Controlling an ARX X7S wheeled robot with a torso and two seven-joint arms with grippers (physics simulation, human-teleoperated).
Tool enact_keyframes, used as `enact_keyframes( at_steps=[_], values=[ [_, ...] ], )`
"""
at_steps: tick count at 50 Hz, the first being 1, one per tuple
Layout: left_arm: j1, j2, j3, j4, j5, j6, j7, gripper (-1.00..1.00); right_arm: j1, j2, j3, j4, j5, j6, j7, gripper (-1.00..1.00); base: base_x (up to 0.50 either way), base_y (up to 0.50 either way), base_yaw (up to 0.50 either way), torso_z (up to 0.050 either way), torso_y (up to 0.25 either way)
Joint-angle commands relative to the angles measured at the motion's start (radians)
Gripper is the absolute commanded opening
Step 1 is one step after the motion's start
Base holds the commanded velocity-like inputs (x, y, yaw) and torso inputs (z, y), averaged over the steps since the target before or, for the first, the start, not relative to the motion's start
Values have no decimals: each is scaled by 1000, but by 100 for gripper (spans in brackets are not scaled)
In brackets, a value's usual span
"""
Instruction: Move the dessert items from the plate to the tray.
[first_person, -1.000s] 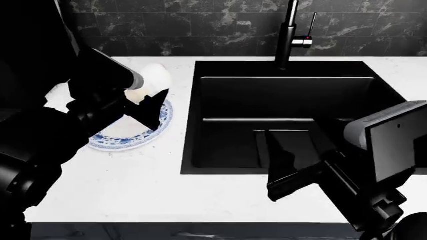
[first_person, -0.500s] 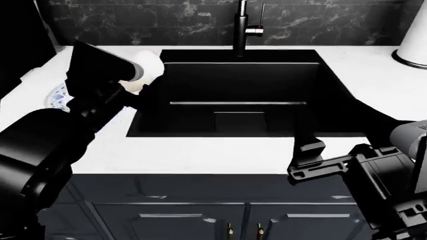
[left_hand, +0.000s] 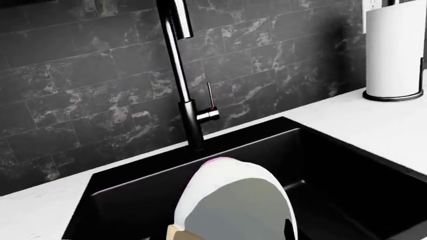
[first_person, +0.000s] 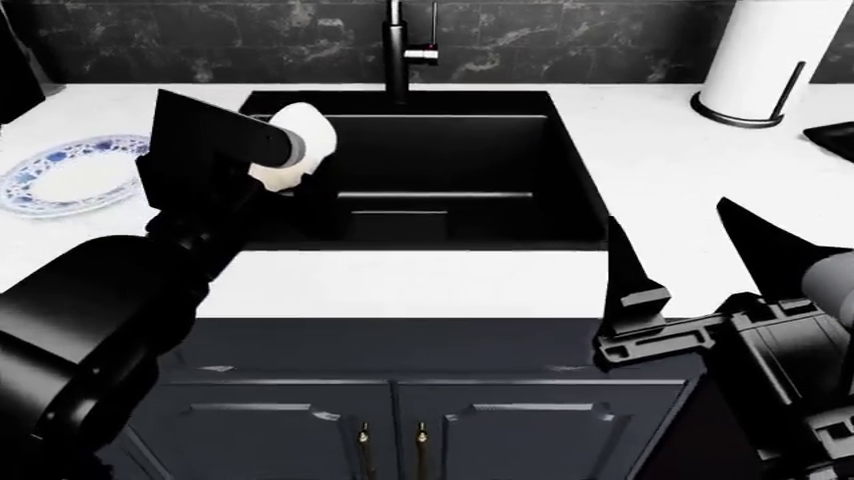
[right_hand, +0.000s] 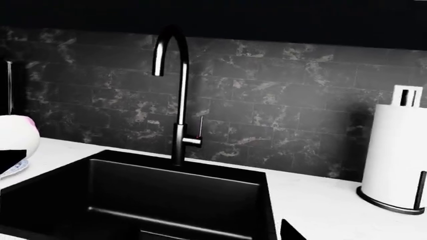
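— Where is the cone (first_person: 296, 148)?
— In the left gripper (first_person: 300, 185), clamped between its fingers and held above the left edge of the sink (first_person: 441, 230); its white scoop fills the foreground of the left wrist view.
— And the plate (first_person: 74, 175)?
— To the left of that gripper, on the white counter (first_person: 667, 190), with no cone visible on it.
— The right gripper (first_person: 694, 265)?
— Spread wide with nothing in it, low over the counter's front edge, right of the sink.
— Anything beyond?
— A faucet (first_person: 396, 50) behind the sink, a paper towel roll (first_person: 767, 55) far right. The tray is only just in view, at the head view's right edge.
— Any writing?
— None readable.
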Motion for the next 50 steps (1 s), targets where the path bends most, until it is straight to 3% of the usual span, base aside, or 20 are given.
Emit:
enact_keyframes(
  at_steps=[1,22,35,50],
  values=[
    [-7,13,3,33,-21,-34,-36,-100,45,18,-10,33,13,-6,-19,100,-90,-500,0,50,41],
    [25,46,-28,129,-73,-72,-77,-100,27,28,5,55,-14,-40,-39,100,-91,-500,0,50,41],
    [41,35,-31,121,-82,-57,-65,-100,80,17,-54,84,-28,-32,-43,100,-92,-500,0,50,41],
    [41,27,-27,139,-94,-70,-69,-100,93,54,-216,47,-439,-112,7,100,-84,-500,0,50,41]
  ],
)
